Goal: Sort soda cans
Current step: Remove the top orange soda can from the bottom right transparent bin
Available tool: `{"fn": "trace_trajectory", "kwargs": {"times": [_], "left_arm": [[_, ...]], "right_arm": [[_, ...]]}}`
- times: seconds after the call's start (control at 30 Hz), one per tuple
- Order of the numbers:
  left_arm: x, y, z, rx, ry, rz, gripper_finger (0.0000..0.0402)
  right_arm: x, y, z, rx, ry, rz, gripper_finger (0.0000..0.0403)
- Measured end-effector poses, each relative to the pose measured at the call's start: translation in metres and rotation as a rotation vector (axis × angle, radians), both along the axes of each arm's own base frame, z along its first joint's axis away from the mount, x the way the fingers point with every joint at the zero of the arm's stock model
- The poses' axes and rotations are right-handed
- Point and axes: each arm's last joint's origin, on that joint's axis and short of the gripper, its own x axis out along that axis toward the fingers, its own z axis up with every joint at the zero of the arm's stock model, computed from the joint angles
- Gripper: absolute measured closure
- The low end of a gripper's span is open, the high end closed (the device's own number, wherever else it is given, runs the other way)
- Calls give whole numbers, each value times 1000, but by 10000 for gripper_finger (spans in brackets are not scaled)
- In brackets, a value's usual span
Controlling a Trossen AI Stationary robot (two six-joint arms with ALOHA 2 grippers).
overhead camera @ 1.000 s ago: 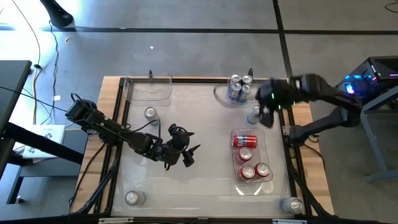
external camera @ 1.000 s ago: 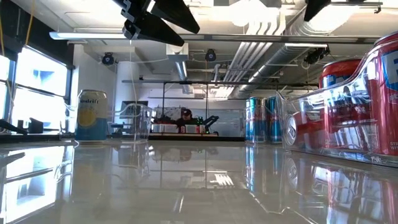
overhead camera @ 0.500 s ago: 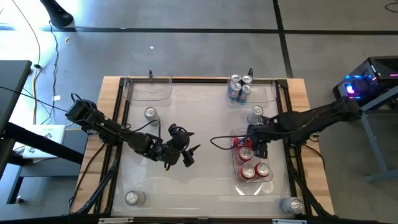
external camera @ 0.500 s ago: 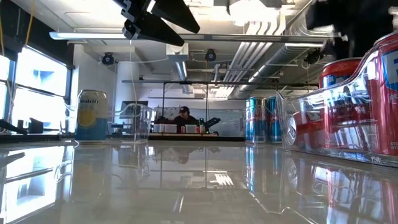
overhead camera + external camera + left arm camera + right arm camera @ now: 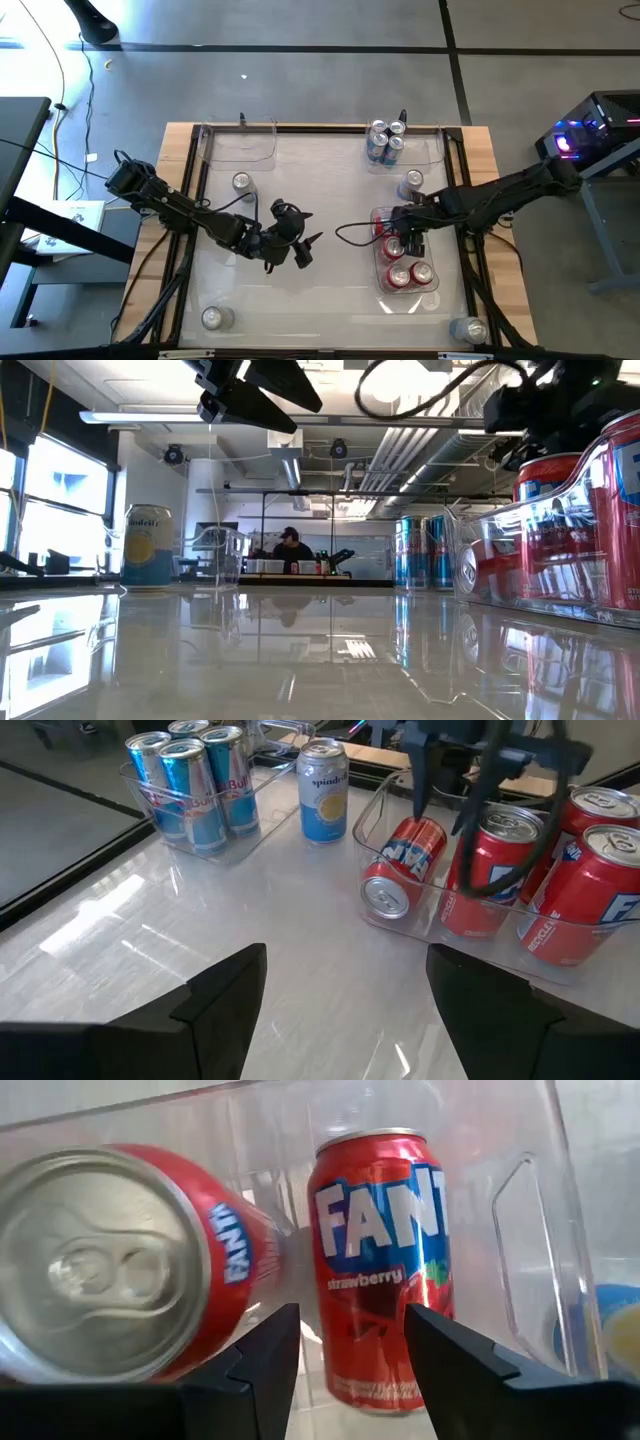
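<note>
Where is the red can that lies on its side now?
In the high view, the tipped red can lies at the far end of the clear bin on the table's right side, next to upright red cans, under the right pincer.

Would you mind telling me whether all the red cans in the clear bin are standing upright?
No, one red can lies on its side at the end of the clear bin, its silver top facing out, beside the upright ones.

left arm: stretched in from the table's left edge, left gripper (image 5: 300, 248) near table centre, fingers spread, empty | right arm: reaching in from the right, right gripper (image 5: 408, 240) fingers apart, gripping nothing
</note>
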Motion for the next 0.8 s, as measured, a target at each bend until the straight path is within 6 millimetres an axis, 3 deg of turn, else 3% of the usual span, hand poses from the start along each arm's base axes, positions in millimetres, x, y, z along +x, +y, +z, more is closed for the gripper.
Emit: {"fn": "trace_trajectory", "kwargs": {"times": [0.4,0.8], "left_arm": [[0,0,0,0,0,0,133],[0,0,0,-1,0,0,133]], "right_arm": [[17,-13,-19,-33,76,82,96],[24,-14,-28,-40,119,120,86]]}}
